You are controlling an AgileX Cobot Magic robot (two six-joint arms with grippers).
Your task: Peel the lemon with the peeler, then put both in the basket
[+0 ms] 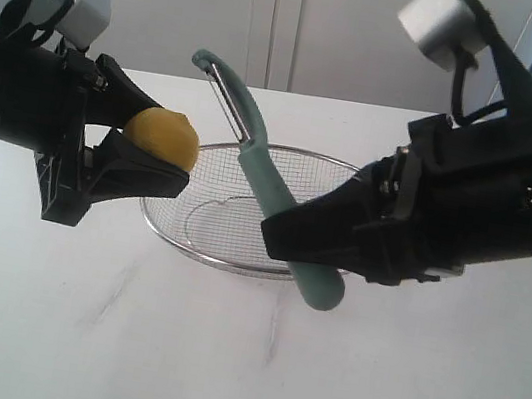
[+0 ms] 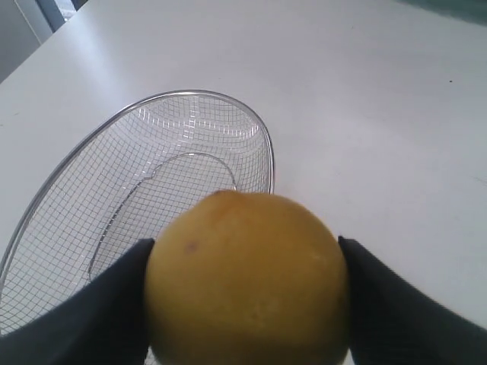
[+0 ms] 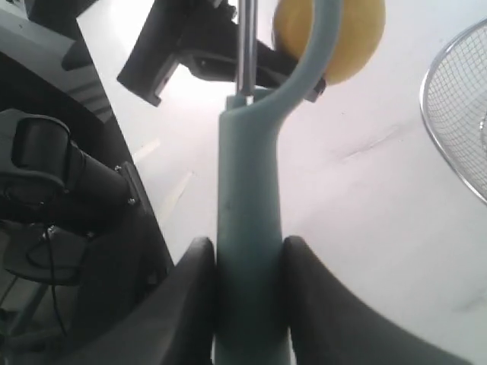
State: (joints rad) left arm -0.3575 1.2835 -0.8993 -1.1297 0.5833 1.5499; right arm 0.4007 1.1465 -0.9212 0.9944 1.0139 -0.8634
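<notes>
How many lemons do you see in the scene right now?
1. The lemon is clamped between the fingers of the left gripper, held up beside the basket. None shows in the basket, though the right gripper hides part of it.

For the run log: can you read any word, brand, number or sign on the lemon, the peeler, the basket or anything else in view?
None: no text, label, brand, number or sign shows on the lemon, the peeler, the basket or the table in any view.

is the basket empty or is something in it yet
Empty, as far as shows: the basket has only bare mesh where visible. The lemon is clamped in the left hand, the peeler in the right hand.
</notes>
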